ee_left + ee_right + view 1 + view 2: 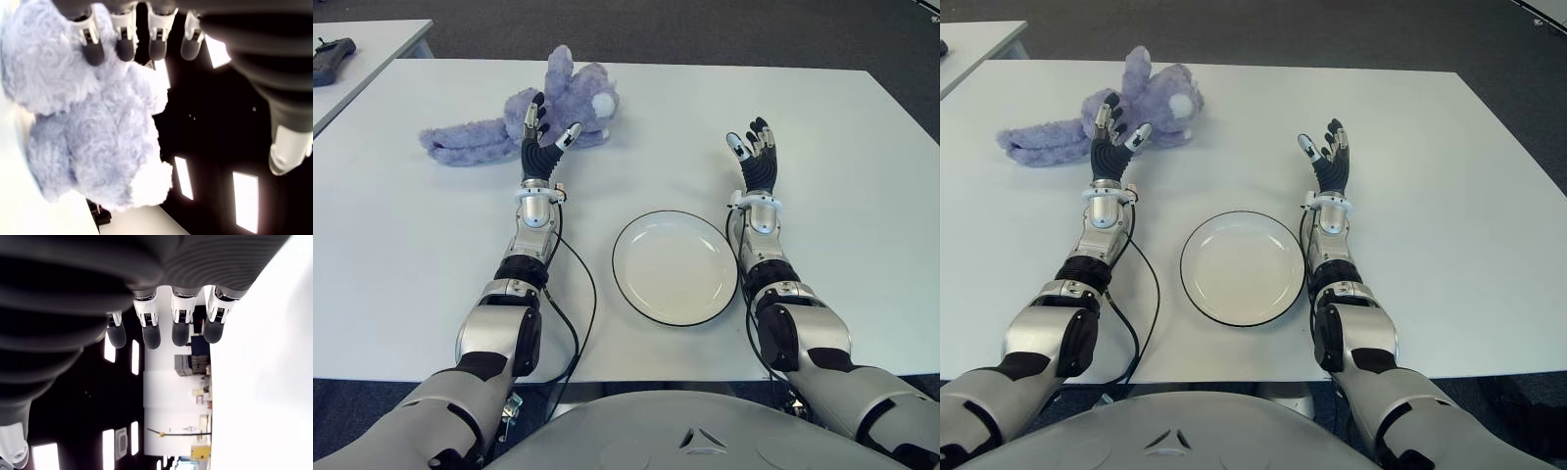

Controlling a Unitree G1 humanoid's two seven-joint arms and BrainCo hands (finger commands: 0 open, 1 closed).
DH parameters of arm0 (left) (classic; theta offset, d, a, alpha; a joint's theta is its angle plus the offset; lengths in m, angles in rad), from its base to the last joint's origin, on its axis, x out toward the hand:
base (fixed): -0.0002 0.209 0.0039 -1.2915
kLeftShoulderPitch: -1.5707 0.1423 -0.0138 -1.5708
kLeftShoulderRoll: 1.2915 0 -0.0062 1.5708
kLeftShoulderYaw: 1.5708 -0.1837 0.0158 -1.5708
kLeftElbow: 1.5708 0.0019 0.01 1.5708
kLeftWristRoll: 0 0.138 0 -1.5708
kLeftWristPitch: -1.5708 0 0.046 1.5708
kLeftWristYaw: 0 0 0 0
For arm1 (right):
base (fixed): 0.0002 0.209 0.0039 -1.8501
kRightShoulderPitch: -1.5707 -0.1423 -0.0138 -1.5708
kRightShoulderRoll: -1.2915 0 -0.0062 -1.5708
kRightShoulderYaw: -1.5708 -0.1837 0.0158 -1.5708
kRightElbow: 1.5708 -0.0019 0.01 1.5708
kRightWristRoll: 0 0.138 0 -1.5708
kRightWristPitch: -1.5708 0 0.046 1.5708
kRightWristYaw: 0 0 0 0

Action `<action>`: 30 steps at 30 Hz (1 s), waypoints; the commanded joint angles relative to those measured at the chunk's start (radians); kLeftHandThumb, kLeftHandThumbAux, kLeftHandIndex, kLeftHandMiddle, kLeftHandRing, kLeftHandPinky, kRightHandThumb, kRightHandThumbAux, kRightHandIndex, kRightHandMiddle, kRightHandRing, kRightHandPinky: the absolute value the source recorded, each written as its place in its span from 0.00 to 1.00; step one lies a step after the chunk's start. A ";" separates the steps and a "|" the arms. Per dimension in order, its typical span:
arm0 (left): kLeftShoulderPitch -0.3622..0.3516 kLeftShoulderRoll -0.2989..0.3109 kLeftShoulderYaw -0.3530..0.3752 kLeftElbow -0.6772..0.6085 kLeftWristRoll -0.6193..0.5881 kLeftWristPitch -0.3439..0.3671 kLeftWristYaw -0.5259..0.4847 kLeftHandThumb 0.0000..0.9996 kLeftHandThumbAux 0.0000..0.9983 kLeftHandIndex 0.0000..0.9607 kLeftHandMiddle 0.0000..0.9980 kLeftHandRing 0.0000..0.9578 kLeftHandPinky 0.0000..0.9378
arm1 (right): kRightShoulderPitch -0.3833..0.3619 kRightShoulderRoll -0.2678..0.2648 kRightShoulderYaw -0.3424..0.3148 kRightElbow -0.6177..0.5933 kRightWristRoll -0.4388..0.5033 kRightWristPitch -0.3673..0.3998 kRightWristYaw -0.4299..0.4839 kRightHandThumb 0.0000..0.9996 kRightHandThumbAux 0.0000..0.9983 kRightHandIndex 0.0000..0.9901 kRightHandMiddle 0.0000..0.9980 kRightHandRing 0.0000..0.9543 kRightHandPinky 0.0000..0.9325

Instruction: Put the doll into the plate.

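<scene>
So, eye views first: the purple plush bunny doll (524,122) lies flat on the white table (842,196), at the far left, well apart from the white plate (674,266), which sits near the table's front edge between the two forearms and has nothing on it. Left hand (542,132) is raised palm-sideways just in front of the doll, fingers spread, overlapping its body in the pic; whether it touches the fur I can't tell from here. Right hand (754,147) shows to the right of the plate and a bit beyond it, fingers relaxed and apart, holding nothing. A second table with a dark handheld device (331,57) is at the far left corner, device cut off by the frame edge.

Left wrist view: four fingertips (93,46) extended, thumb off to one side, doll (93,142) close ahead of the palm but not gripped, w/ a gap visible btw fingers and thumb.

Right wrist view: fingers (149,333) straight, nothing in the palm, just room background.

Progress, as I judge it: barely begun. Reach toward the doll is abt complete; grasp, lift, carry over and drop in the plate are all left.

Hard to make out: the doll's face and far side, hidden behind the left hand and its own body; which end is head vs. legs isn't clear.
</scene>
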 commanded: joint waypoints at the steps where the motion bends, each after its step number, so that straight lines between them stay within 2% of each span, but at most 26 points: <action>1: -0.018 0.029 -0.008 0.041 0.032 0.026 0.044 0.00 0.53 0.00 0.00 0.00 0.00 | 0.378 0.094 -0.012 0.254 0.011 0.020 -0.007 0.00 0.57 0.07 0.09 0.06 0.04; 16: -0.006 0.052 -0.017 -0.085 0.069 -0.005 0.066 0.00 0.56 0.00 0.00 0.00 0.00 | 0.374 0.097 -0.011 0.253 0.009 0.026 -0.012 0.00 0.59 0.06 0.09 0.06 0.05; 30: 0.052 0.047 -0.011 -0.231 0.076 -0.050 0.090 0.00 0.51 0.00 0.00 0.00 0.00 | 0.374 0.095 -0.005 0.251 0.003 0.025 -0.016 0.00 0.57 0.08 0.09 0.06 0.05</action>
